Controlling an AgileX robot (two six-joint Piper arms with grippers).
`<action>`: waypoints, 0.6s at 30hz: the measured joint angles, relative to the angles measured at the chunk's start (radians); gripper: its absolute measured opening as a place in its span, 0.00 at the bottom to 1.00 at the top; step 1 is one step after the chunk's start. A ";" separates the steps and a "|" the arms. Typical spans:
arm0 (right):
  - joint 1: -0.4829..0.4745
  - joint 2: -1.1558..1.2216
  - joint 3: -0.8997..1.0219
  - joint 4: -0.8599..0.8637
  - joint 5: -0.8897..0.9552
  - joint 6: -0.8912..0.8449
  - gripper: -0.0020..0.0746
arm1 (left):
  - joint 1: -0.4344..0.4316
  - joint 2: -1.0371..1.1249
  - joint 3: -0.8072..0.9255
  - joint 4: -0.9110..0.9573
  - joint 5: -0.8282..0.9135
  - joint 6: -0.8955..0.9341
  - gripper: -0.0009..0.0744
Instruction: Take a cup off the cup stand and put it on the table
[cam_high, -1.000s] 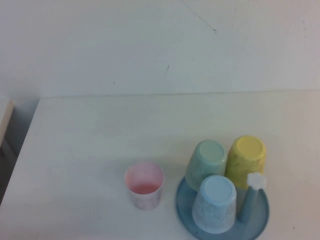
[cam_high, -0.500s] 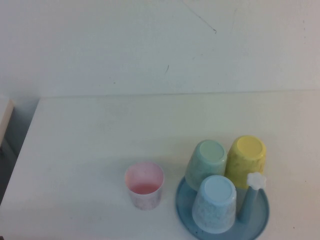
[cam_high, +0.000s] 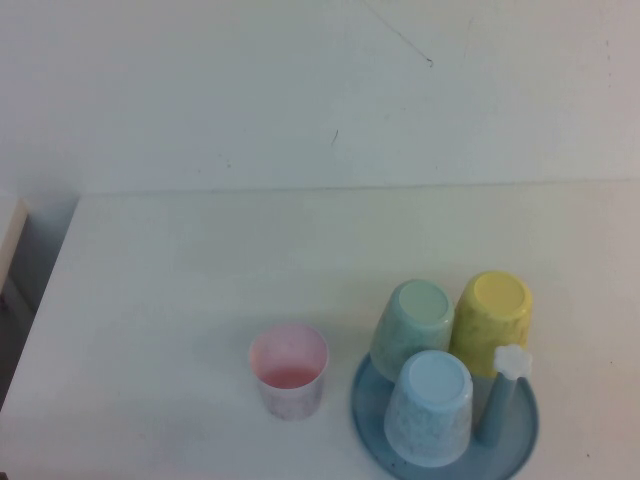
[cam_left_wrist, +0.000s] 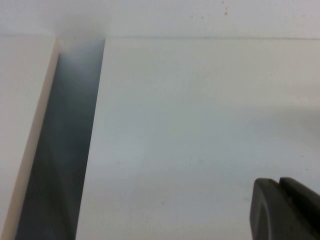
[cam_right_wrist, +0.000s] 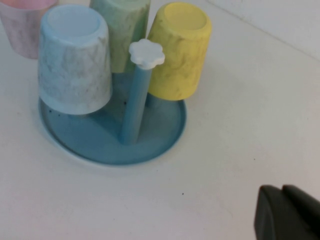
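- High view: pink cup (cam_high: 288, 370) stands upright, mouth up, on the counter (cam_high: 200, 280), just left of the cup stand (cam_high: 520, 440) and apart from its rim. Looks like the task is effectively done.
- High view: stand carries three inverted cups: mint green cup (cam_high: 412, 325), yellow cup (cam_high: 491, 320), light blue cup (cam_high: 430, 405). One bare peg (cam_high: 497, 400) with a white flower cap on the right. Neither arm shows here.
- Left wrist view: only bare counter, its edge and a gap beside a pale neighbouring surface (cam_left_wrist: 22, 125). Left claw (cam_left_wrist: 287, 210) shows as a dark tip in the corner, well away from the cups; it's closed. Nothing seen in it.
- Right wrist view: right claw (cam_right_wrist: 289, 215) is a dark tip above the counter, near the stand but apart from it. It's closed. Pink cup just visible beyond the blue one.
- Risk: pink cup sits close to the stand; any arm sweep through that gap could tip it, being light and tapered.
- Risk: right claw travelling low toward the stand could clip the bare peg or the yellow cup and drag the tray.
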 joint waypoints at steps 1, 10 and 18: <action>0.000 0.000 0.000 0.000 0.000 0.000 0.02 | 0.000 0.000 0.000 0.000 0.000 0.000 0.01; -0.037 -0.039 0.027 -0.143 -0.047 0.121 0.02 | 0.000 0.000 0.000 0.000 0.000 0.001 0.01; -0.244 -0.241 0.205 -0.178 -0.172 0.225 0.02 | 0.000 0.000 0.000 -0.001 0.001 0.001 0.01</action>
